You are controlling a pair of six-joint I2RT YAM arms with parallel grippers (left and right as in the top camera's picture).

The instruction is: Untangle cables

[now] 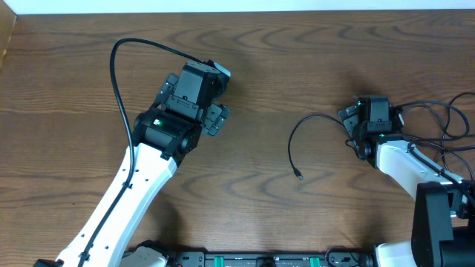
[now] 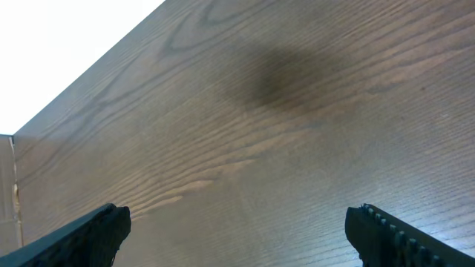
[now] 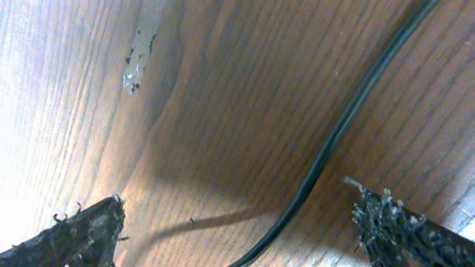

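Left gripper (image 2: pixel 236 226) high over desk (image 2: pixel 297 133), jaws released, nothing between. Right gripper (image 3: pixel 237 222) jaws spread wide; black cable (image 3: pixel 338 130) runs between them, ungripped.

black cable (image 1: pixel 290 148), brown wood-grain table (image 1: pixel 297 59)

The black cable (image 1: pixel 291 144) ends in a tiny plug (image 1: pixel 299 176), too small to tell what kind. More thin cables (image 1: pixel 445 119) run off the right edge of the overhead view. From the right wrist the cable looks blurry and leaves at top and bottom. Both wrist views cut off the fingers (image 2: pixel 89 237) low down.
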